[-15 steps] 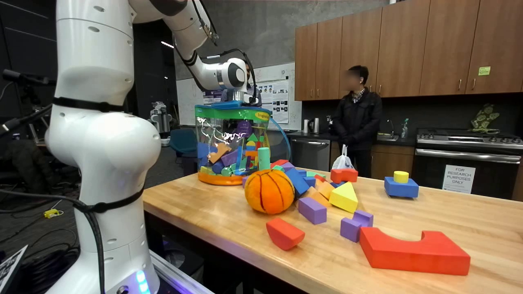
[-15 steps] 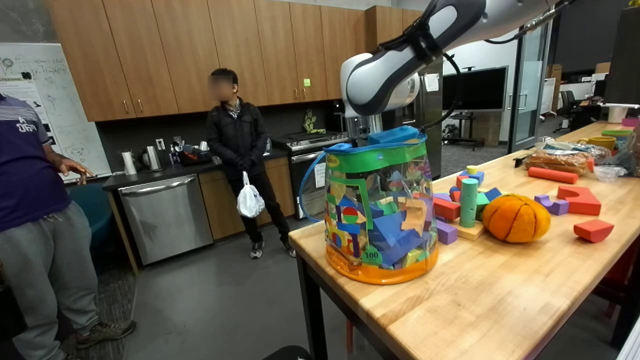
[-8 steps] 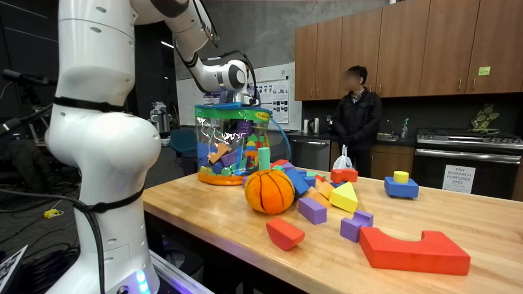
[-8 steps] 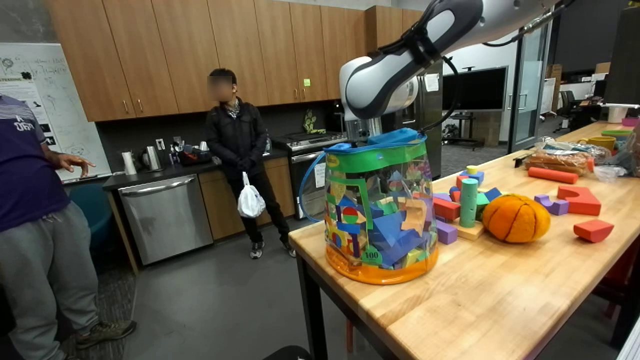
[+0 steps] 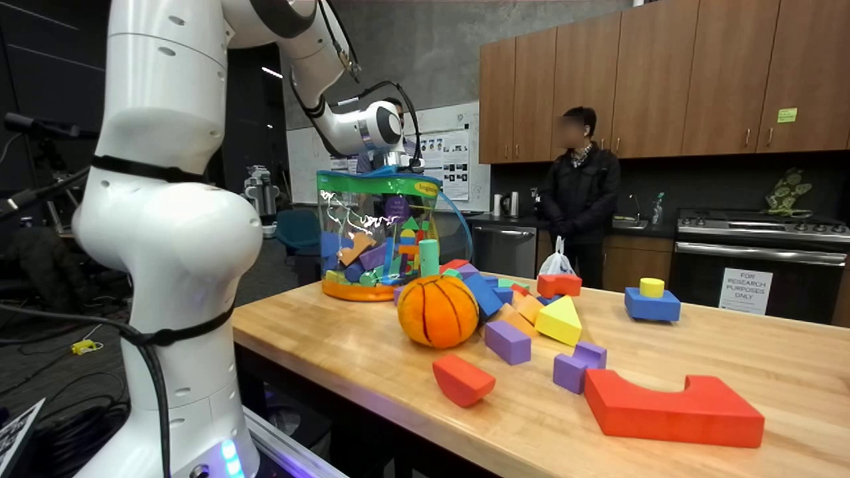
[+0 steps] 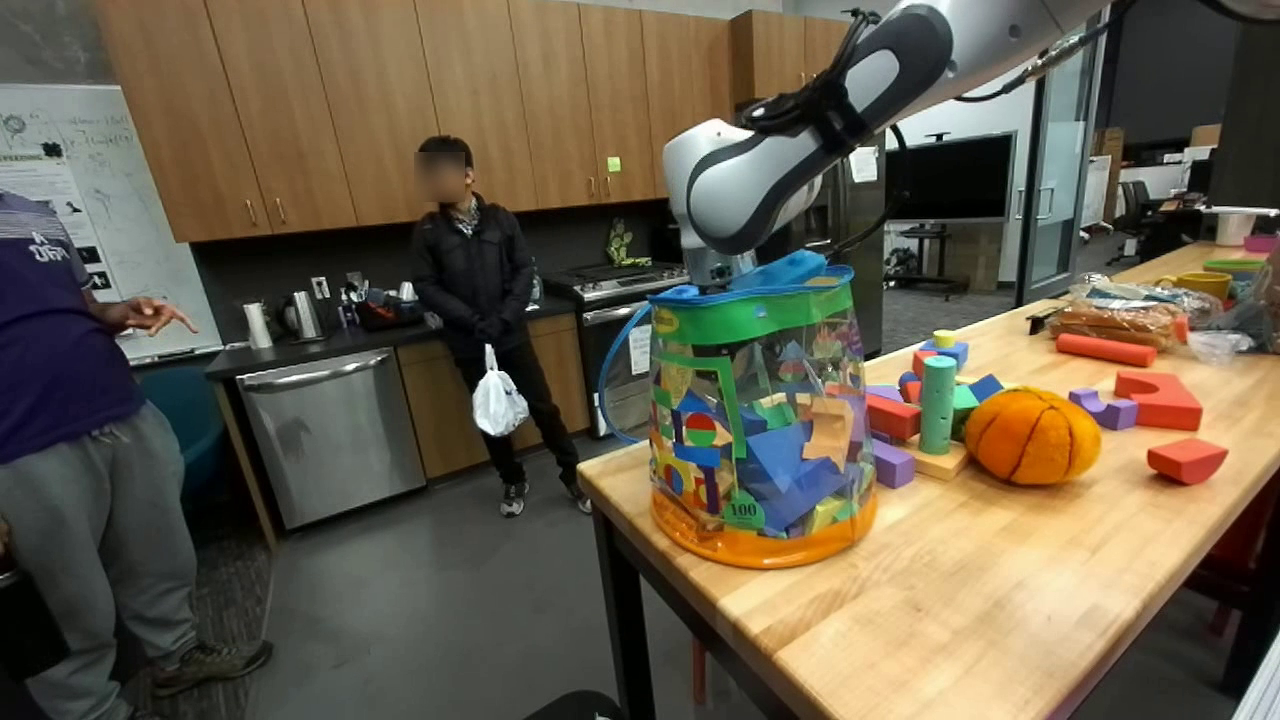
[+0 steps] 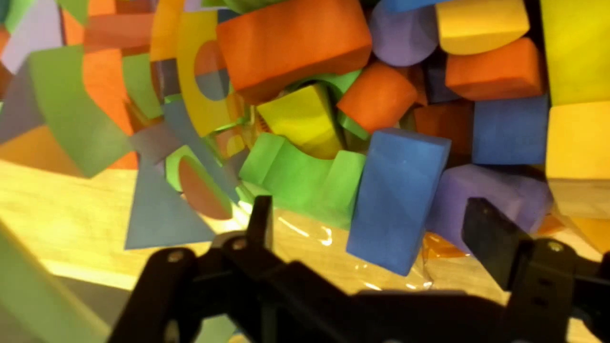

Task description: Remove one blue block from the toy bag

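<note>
At a corner of the counter [image 6: 960, 590], the released tool [image 7: 369, 202] reaches into the toy bag [image 6: 733, 405]

The toy bag stands upright where the short end edge meets the long edge that faces the cabinets [image 6: 390, 110]. The arm [image 6: 740, 195] bends down over it, and in both exterior views the green rim [image 6: 780, 316] hides most of the tool. The wrist view shows the tool released, its two fingers [image 7: 261, 221] spread well apart. Between them lies a blue block [image 7: 399, 195], tilted, inside the bag and apart from both; how far below them it sits, I cannot tell. A green notched block [image 7: 305, 183] is just beside it, and a purple block [image 7: 455, 193] is partly behind one finger. A second blue block [image 7: 510, 131] lies just beside a yellow piece [image 7: 579, 138].

Outside the bag, toward the middle of the counter, loose blocks [image 5: 483, 299] lie heaped near an orange ball [image 6: 1033, 437], a teal cylinder [image 6: 937, 405] upright among them. By the long edge facing the cabinets, a blue slab [image 5: 652, 307] carries a yellow cylinder [image 5: 651, 287]. Toward the opposite long edge lies a red half-round block [image 5: 463, 380], and farther along, a large red notched block [image 5: 671, 415].
</note>
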Robot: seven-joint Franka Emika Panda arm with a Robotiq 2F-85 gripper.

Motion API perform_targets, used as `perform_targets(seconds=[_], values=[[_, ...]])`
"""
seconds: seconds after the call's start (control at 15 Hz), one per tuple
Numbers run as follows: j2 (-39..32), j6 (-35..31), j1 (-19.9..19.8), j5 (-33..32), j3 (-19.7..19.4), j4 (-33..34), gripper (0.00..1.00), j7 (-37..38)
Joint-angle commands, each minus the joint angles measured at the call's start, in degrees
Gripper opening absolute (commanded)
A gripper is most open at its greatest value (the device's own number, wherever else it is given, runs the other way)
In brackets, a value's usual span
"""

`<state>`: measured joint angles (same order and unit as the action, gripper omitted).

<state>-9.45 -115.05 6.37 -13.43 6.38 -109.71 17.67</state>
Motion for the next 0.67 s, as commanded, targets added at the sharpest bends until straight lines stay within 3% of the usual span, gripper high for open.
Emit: perform_targets(seconds=[0.0, 0.27, 0.6], values=[[-1.00, 6.31, 2.31, -6.96, -1.37, 4.04, 1.00, 6.56], [-1.31, 13.09, 3.59, -9.04, -0.78, 5.87, 1.00, 9.80], [-4.06, 15.84, 5.55, -10.73, -0.30, 8.96, 1.00, 10.93]])
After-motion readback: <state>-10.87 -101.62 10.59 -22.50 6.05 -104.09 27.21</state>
